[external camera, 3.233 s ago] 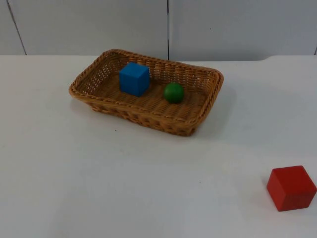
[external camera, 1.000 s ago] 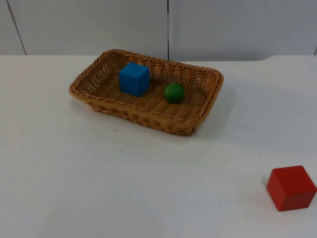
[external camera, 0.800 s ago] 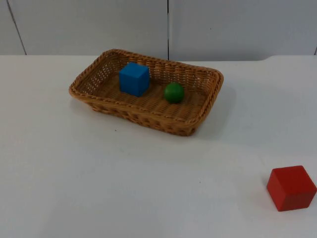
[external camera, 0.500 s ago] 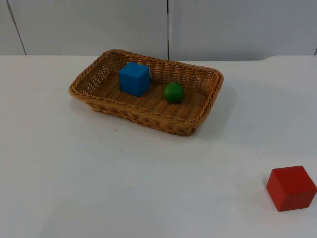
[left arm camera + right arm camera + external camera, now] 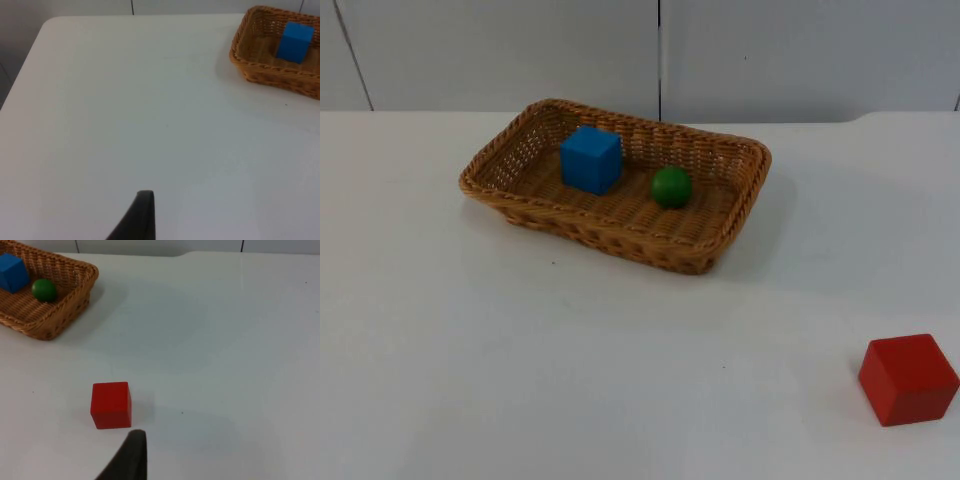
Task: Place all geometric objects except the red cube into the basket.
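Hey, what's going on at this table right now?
Nothing is being handled at the moment. The blue cube and the green ball lie side by side in the wicker basket, apart from each other. The red cube sits alone on the white table, well away from the basket. Both arms wait back from the objects, so the sorting looks finished.

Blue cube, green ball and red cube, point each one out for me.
blue cube [image 5: 590, 159], top view, on its front face.
green ball [image 5: 671, 187], top view, at its middle.
red cube [image 5: 111, 405], right wrist view, on its top face.
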You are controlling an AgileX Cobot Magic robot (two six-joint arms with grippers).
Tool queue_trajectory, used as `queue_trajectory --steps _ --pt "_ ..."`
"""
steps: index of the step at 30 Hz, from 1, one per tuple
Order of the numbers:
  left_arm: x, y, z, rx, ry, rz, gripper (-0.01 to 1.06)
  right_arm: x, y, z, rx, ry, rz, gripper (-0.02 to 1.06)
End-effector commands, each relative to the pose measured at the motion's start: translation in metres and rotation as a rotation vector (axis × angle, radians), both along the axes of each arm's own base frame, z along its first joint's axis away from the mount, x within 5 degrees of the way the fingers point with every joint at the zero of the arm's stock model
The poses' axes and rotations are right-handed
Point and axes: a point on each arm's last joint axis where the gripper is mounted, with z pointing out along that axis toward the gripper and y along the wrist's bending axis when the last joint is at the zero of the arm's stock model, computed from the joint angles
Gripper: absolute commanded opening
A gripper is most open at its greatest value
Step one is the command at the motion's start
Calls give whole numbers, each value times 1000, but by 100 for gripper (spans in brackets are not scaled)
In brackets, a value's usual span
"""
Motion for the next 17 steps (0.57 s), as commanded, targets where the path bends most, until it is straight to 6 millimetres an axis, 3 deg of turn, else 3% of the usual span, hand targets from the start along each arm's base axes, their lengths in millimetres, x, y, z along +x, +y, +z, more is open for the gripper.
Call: queue_trajectory --steps 1,17 --pt "0 0 -2 1 5 8 105 0 0 1 4 -13 -7 105" --pt "0 1 -2 6 5 -8 105 0 0 1 4 -13 -5 105"
